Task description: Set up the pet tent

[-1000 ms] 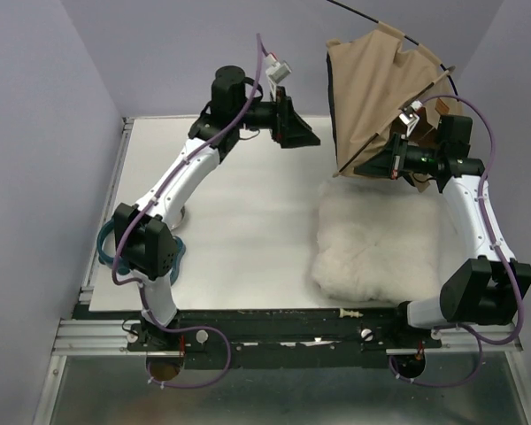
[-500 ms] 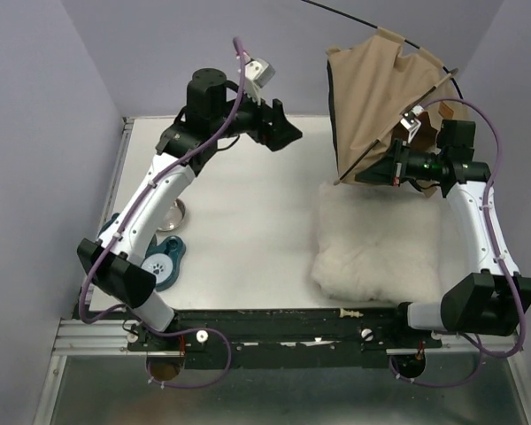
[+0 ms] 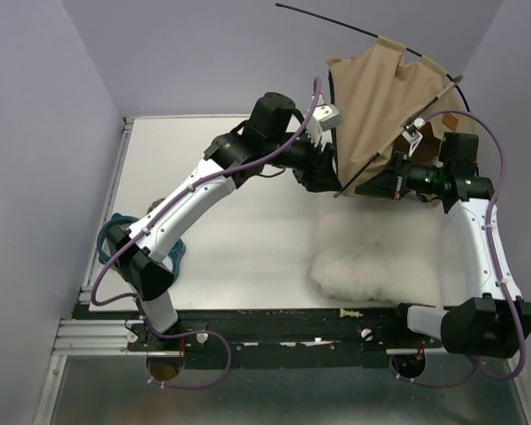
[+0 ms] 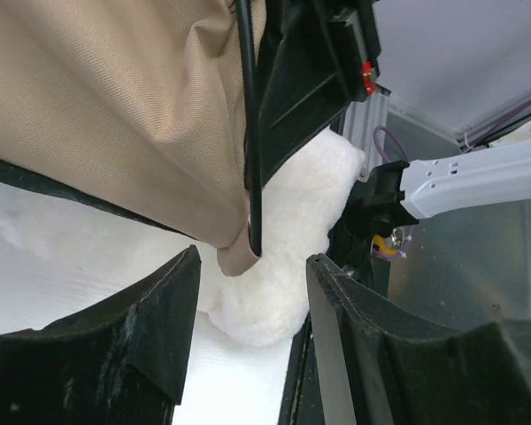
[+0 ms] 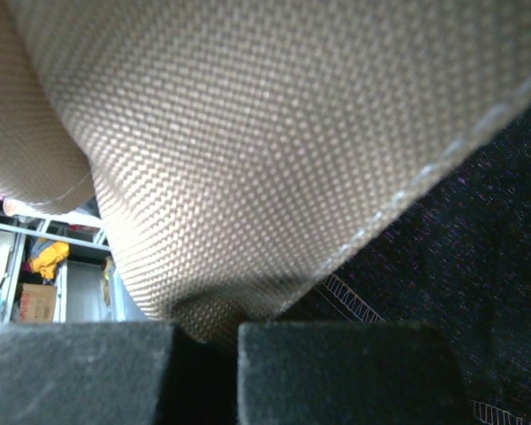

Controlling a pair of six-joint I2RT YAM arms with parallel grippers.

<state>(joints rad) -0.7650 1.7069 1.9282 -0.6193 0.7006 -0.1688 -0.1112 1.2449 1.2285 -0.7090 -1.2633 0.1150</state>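
Observation:
The tan-brown pet tent [image 3: 380, 106] is held up off the table at the back right, with thin black poles sticking out of its top. My right gripper [image 3: 365, 188] is shut on the tent's lower fabric edge [image 5: 248, 177]. My left gripper [image 3: 323, 181] is open just left of the tent's bottom corner. In the left wrist view the tan corner [image 4: 234, 257] and a black pole end [image 4: 254, 221] hang between and just beyond my open fingers, apart from them. The tent's label and pom-pom are not visible.
A white fluffy cushion [image 3: 376, 257] lies on the white table [image 3: 239, 239] under and in front of the tent. A teal paw-print item [image 3: 115, 232] lies at the left, partly hidden by my left arm. Purple walls stand close at left and back.
My left arm has moved a little toward the front from the back middle to the tent's lower left corner. The right gripper has kept hold of the tent, which has shifted a little.

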